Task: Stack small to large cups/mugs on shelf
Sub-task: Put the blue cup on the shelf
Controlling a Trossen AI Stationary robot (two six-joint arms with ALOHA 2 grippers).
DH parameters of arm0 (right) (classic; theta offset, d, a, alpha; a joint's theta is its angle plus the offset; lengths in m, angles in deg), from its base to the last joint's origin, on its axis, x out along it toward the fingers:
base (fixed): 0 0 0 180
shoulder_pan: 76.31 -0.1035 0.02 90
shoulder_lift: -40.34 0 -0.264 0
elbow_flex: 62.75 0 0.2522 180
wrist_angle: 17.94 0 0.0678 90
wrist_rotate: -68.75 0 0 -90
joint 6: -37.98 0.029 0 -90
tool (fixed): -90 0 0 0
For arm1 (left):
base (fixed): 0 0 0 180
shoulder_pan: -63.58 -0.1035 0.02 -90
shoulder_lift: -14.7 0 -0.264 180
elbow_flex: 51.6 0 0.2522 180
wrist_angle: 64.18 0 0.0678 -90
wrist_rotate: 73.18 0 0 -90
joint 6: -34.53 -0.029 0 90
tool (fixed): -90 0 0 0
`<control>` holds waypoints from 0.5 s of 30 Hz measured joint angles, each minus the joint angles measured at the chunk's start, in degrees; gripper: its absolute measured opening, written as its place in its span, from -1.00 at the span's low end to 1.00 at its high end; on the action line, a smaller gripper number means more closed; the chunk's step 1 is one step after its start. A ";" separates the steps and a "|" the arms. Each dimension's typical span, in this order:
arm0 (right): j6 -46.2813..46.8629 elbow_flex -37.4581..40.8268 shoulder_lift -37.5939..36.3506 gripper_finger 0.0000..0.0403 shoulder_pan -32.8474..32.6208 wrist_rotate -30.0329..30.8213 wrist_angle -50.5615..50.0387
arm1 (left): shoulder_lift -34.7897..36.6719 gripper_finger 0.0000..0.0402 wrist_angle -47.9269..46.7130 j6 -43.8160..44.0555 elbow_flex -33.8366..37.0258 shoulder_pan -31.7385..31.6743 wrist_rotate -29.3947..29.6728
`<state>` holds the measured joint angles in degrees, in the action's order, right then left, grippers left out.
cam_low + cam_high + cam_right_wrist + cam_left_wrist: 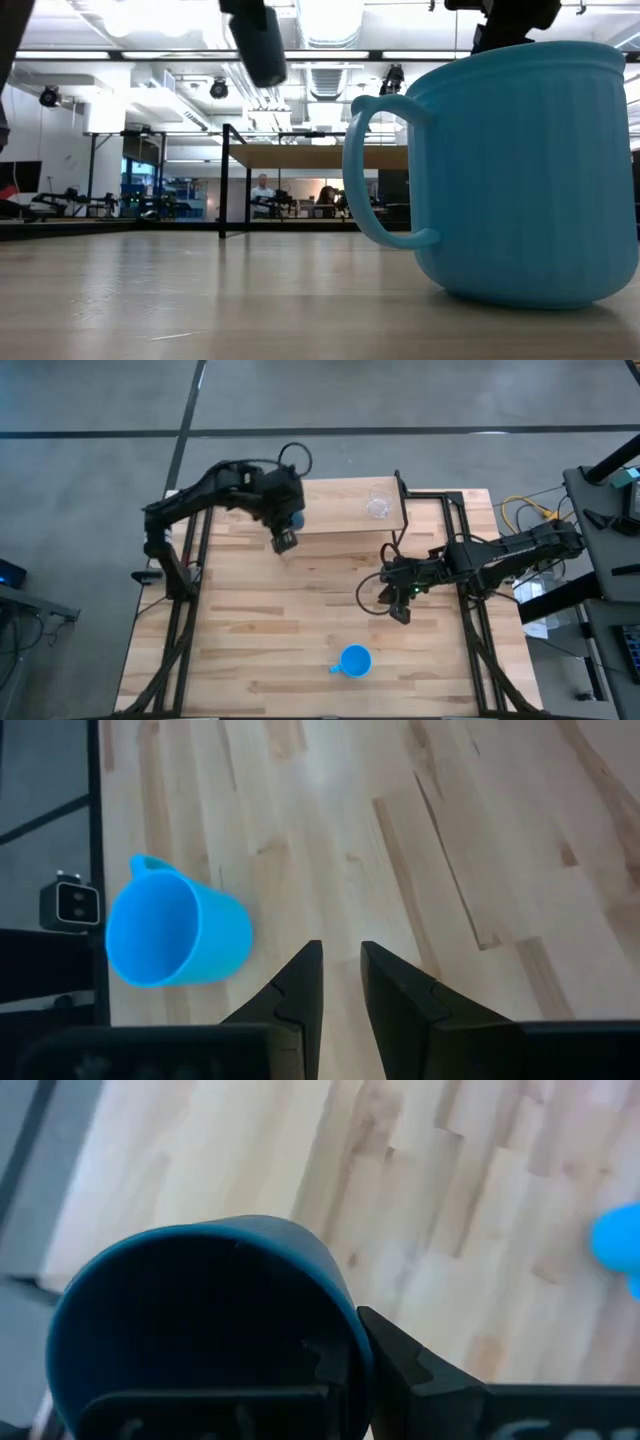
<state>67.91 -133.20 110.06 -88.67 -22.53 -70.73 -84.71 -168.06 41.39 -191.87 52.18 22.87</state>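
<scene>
My left gripper [285, 538] is shut on the dark navy cup [291, 517], held in the air beside the left end of the light-wood shelf [340, 520]. The cup fills the lower left of the left wrist view [200, 1330]. The small clear glass [378, 507] stands on the shelf near its right end. The bright blue mug [354, 661] stands upright on the table near the front edge, its handle toward the left; it also shows in the low view [520, 170] and the right wrist view [175, 935]. My right gripper [398, 608] hovers right of centre with its fingers nearly together, holding nothing. My left gripper holds the navy cup by its wall at the rim [340, 1315], one finger [410, 1365] outside and the other inside the cup. The cup is lifted clear of the table and shelf, its open mouth turned toward the wrist camera.
Black frame rails [465, 560] run along the table's left and right sides. The shelf stands on thin black legs [222, 180] at the table's far side. People sit in the room far behind [262, 192]. Bare wood lies between the mug and the shelf.
</scene>
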 joint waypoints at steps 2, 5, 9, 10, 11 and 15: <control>0.00 -0.08 0.00 -0.66 -0.02 -0.01 -0.04 | -1.30 -1.00 0.27 -2.17 -0.24 -2.18 -0.89; -0.02 -0.02 0.00 -0.66 -0.07 -0.01 -0.13 | -2.61 -1.00 0.10 -4.77 0.10 -5.68 -2.55; -0.15 0.22 0.02 -0.66 -0.07 -0.03 -0.20 | -4.36 -1.00 0.07 -6.45 0.06 -9.48 -2.56; -0.18 0.25 0.02 -0.66 -0.07 -0.01 -0.19 | -4.61 -1.00 0.08 -7.10 -0.01 -10.30 -2.56; -0.30 0.26 0.02 -0.66 -0.07 -0.01 -0.16 | -4.89 -1.00 0.08 -7.70 -0.01 -11.11 -2.57; -1.02 0.37 0.02 -0.66 -0.07 1.39 -0.17 | -6.40 -1.00 0.08 -9.32 0.04 -13.65 -3.37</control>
<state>66.89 -132.83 110.08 -88.74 -21.14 -70.90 -91.11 -167.98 32.07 -191.83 38.53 19.50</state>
